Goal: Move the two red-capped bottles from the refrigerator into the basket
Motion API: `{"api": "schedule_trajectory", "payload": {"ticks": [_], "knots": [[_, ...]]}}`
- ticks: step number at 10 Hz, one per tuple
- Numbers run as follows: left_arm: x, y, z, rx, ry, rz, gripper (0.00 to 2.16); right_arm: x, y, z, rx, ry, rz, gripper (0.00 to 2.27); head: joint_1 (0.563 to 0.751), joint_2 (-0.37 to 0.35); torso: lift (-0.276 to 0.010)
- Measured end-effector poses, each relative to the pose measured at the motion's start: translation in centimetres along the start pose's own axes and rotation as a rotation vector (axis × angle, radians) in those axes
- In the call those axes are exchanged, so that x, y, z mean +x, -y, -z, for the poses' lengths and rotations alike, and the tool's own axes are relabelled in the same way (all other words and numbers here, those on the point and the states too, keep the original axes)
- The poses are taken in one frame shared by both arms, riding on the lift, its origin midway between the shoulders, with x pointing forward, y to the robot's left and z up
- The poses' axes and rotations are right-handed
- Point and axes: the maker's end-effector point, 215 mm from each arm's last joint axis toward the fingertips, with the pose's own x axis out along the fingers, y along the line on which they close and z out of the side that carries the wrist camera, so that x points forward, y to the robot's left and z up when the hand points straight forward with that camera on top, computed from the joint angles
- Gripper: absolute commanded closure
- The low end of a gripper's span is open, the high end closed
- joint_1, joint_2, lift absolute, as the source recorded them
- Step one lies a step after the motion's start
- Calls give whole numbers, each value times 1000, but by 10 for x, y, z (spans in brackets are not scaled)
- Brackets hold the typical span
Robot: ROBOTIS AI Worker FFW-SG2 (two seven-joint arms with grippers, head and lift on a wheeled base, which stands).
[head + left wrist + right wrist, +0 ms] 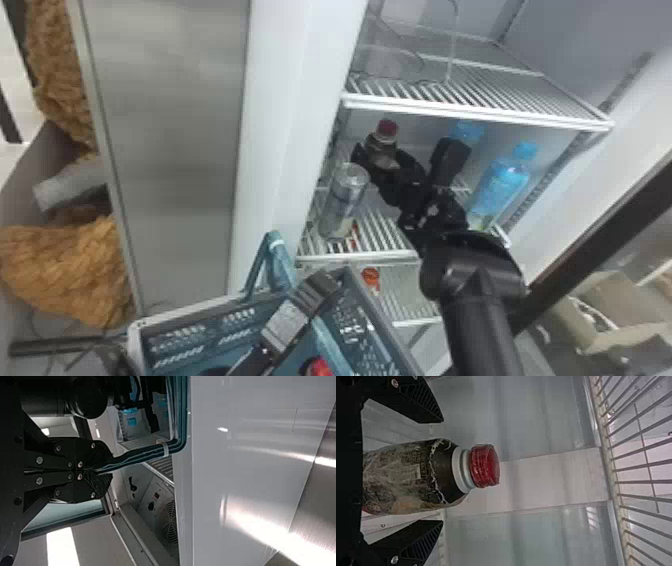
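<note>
In the head view, my right gripper (386, 159) is inside the refrigerator (295, 130), around a dark red-capped bottle (382, 142) on the middle shelf. The right wrist view shows that gripper (442, 471) open, the bottle (411, 477) standing between its fingers with gaps on both sides. My left gripper (300, 312) is over the teal basket (200, 340). From its own wrist camera, that gripper (97, 471) is shut on the basket's handle (138, 457). A red cap (320, 369) shows in the basket at the bottom edge.
A silver can (344, 202) stands left of the right gripper, and blue-capped bottles (502, 182) stand to its right. The wire shelf above (475, 95) crosses over the bottle. Another red cap (371, 278) shows at a lower shelf.
</note>
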Motion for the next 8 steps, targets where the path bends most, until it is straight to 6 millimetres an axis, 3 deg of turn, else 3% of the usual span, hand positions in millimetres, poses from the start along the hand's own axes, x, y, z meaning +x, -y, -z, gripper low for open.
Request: {"api": "schedule_trajectory", "payload": {"ticks": [3, 5, 8], "knots": [[-1, -1, -1, 0, 2, -2, 1204, 4, 4, 2, -9, -9, 14, 288, 660, -350, 0], [-1, -1, -1, -1, 2, -2, 1204, 12, 7, 4, 1, -21, 14, 1046, 657, -350, 0], [-1, -1, -2, -1, 7, -1, 1204, 18, -2, 8, 6, -23, -7, 1274, 659, -350, 0]]}}
